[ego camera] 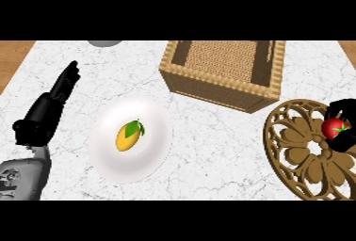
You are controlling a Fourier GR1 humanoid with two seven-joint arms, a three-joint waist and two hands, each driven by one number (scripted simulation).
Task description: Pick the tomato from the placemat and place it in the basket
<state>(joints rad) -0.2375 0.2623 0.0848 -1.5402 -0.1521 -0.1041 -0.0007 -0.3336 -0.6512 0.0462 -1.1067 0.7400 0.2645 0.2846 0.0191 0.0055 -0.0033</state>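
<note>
The tomato (335, 128) is seen at the 2 o'clock edge of the placemat (299, 150). It is round, so no long axis can be told, and its green calyx is turned upward. It is enclosed by the curled fingers of the right hand (345, 109). The left hand (45, 113) is held at 9 o'clock with its fingers straight and nothing in them. On the marble counter (222, 150), the basket (222, 87) is set at 12 o'clock.
</note>
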